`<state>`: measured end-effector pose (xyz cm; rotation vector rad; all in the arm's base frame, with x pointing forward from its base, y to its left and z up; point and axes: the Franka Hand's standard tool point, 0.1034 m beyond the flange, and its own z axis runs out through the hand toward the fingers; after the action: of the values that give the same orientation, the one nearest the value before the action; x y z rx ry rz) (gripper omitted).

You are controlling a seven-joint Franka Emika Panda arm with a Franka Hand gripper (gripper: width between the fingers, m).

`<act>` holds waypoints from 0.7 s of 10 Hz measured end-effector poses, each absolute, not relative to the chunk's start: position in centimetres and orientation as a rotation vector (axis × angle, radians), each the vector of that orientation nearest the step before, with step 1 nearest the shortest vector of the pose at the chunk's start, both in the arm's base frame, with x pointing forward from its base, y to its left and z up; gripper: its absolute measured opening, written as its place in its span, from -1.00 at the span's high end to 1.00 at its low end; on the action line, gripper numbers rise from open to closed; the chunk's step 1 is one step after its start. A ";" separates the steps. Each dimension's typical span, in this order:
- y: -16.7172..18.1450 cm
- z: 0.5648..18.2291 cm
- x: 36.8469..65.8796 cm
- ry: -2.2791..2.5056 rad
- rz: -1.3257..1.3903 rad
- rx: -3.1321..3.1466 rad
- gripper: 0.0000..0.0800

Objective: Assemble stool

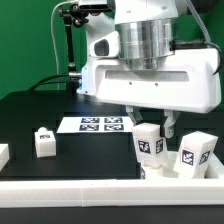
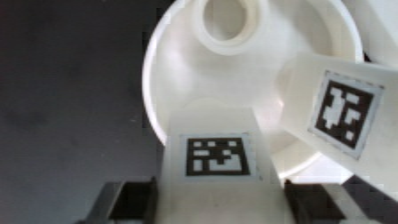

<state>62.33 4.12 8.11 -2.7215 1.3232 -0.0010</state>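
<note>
My gripper is shut on a white stool leg that carries a black-and-white tag. The leg stands between the dark fingers over the round white seat, which fills the wrist view with an empty leg hole showing. A second tagged leg stands on the seat close by. In the exterior view my gripper holds the leg at the exterior view's right, with the second leg beside it. A third leg lies alone at the exterior view's left. The seat is mostly hidden there.
The marker board lies flat on the black table behind the held leg. A long white rail runs along the front edge. A white piece shows at the far left edge. The arm's bulk fills the upper right.
</note>
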 end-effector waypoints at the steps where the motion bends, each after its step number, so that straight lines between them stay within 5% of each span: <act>1: 4.3 8.1 62.4 1.458 0.009 -2.642 0.15; 7: 6.6 7.9 62.1 2.080 0.104 -2.148 0.15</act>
<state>62.11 6.63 7.88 -2.1476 2.0800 0.1044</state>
